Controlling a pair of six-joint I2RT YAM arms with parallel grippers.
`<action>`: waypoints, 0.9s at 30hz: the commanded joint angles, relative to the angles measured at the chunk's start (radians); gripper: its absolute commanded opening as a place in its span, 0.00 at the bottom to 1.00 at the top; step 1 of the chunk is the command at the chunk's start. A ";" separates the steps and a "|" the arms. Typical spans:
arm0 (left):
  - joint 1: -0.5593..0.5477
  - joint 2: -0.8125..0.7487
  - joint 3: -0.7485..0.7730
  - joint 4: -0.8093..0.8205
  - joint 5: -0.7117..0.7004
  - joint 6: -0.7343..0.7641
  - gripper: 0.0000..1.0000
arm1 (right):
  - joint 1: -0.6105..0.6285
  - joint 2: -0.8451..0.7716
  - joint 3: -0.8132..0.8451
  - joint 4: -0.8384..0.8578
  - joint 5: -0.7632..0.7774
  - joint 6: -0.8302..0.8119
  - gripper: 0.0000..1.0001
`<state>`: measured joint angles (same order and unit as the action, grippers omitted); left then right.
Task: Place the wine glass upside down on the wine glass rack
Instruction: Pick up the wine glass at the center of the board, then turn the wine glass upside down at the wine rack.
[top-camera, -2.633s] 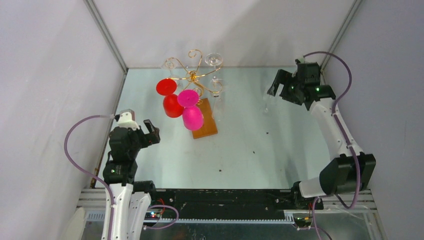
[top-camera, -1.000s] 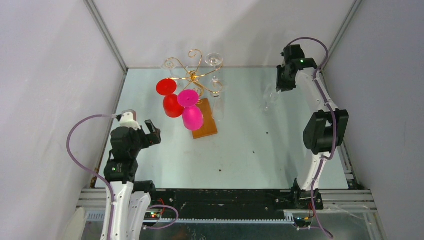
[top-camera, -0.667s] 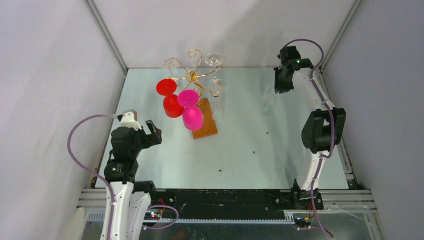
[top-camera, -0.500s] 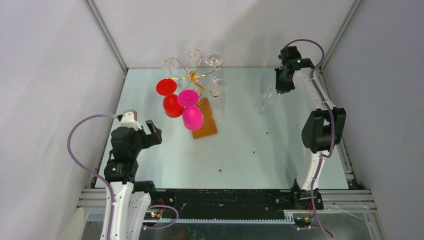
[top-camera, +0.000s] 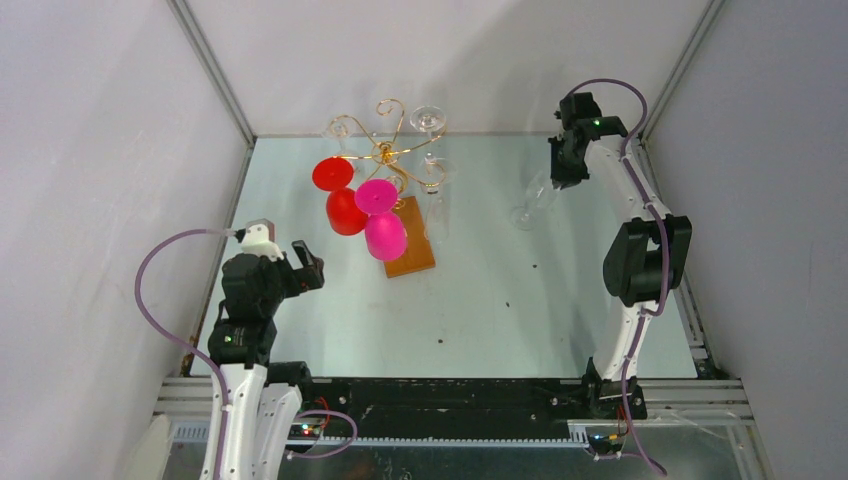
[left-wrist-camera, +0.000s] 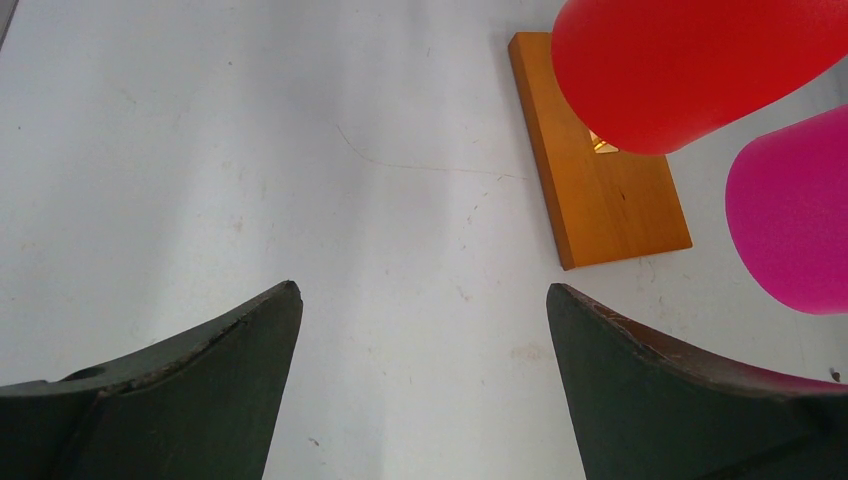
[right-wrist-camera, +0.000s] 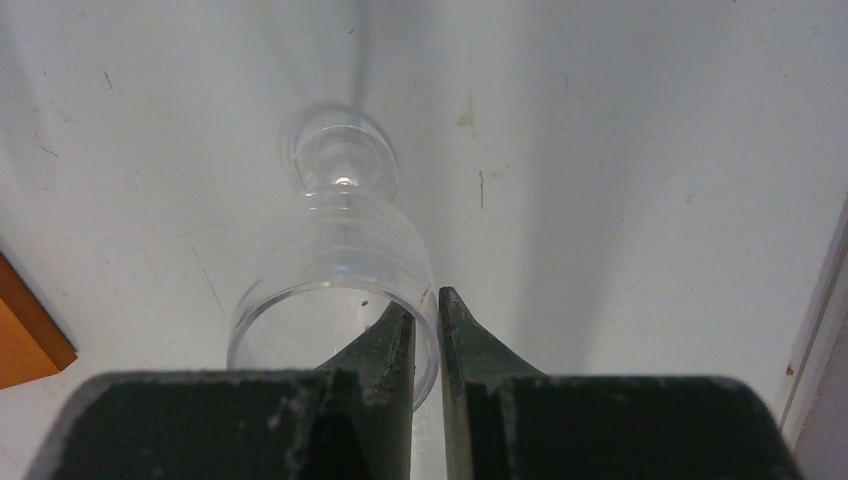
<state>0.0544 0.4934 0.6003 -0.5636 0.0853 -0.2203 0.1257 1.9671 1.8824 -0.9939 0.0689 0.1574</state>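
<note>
Two fingers of the right gripper (right-wrist-camera: 425, 300) are clamped on the rim of the clear wine glass (right-wrist-camera: 335, 245), one inside the bowl and one outside. The glass hangs tilted near the far right corner of the bench (top-camera: 500, 300), foot pointing toward the near edge. Whether the foot touches the surface cannot be told.

A pinch on one spot of thin rim is a slender hold. The carry toward the wine glass rack (top-camera: 385, 155), by the far edge left of the middle, is best done slowly so the glass does not pivot. It must arrive foot-up, with the stem slid sideways into a scroll arm away from the red glass (top-camera: 345, 210) and pink glass (top-camera: 385, 235). Which arm is free is hard to judge.

The right arm reaches far out along the right edge, wrist bent down. The left gripper (left-wrist-camera: 420, 380) hovers by the left edge, fingers wide apart and holding nothing.
</note>
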 joint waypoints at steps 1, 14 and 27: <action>-0.007 -0.014 -0.008 0.024 0.013 -0.008 1.00 | 0.011 -0.061 0.036 -0.046 -0.011 -0.026 0.00; -0.015 -0.015 -0.013 0.028 0.020 -0.004 1.00 | 0.026 -0.240 -0.051 -0.044 -0.014 -0.036 0.00; -0.024 -0.023 -0.014 0.024 0.015 -0.004 1.00 | 0.054 -0.599 -0.292 0.084 0.030 -0.018 0.00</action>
<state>0.0380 0.4824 0.5964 -0.5625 0.0906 -0.2199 0.1707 1.5002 1.6310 -1.0088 0.0788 0.1383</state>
